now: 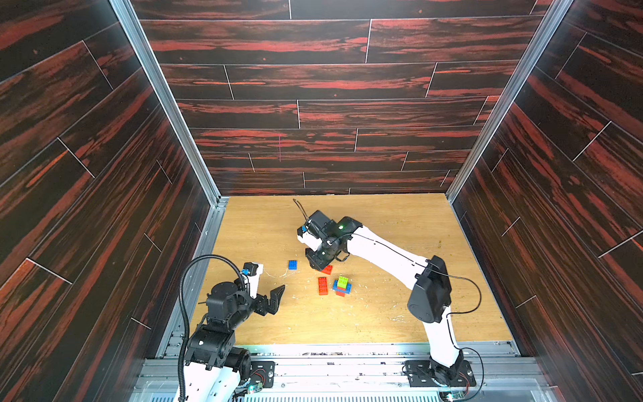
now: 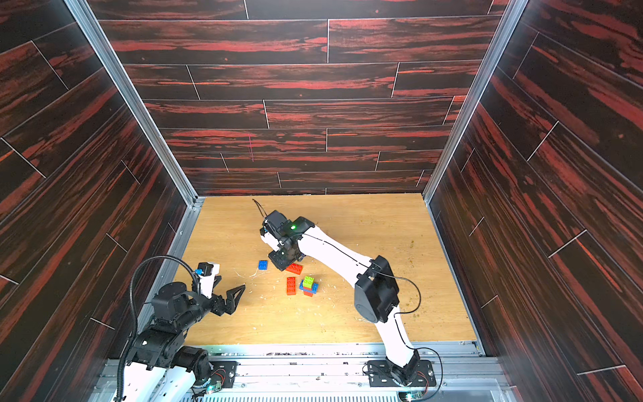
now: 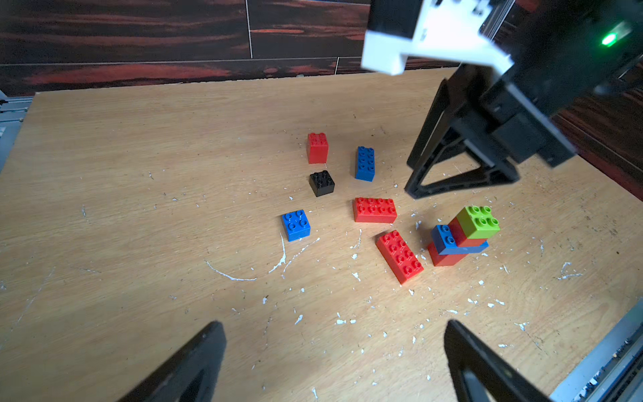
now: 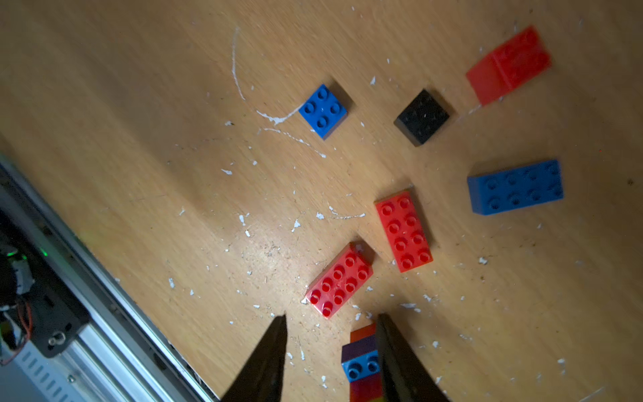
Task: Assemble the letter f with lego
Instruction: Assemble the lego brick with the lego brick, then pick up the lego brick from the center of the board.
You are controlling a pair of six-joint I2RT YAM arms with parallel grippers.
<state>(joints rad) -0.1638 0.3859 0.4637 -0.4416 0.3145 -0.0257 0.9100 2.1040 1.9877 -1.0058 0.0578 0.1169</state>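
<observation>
Right gripper [image 4: 332,316] hovering, jaws part-spread, empty – part-built lego stack [image 3: 459,240] at its 4 o'clock in top view, loose red brick [image 3: 400,257] alongside. Left gripper [image 3: 334,323] spread wide, idle. Danger: finger clips stack on descent – topples, layers split.

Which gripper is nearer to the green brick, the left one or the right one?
Right. The right gripper is close to the green brick, just beyond it and a little to the left. The left gripper is farther off, near the table's left edge.
</observation>
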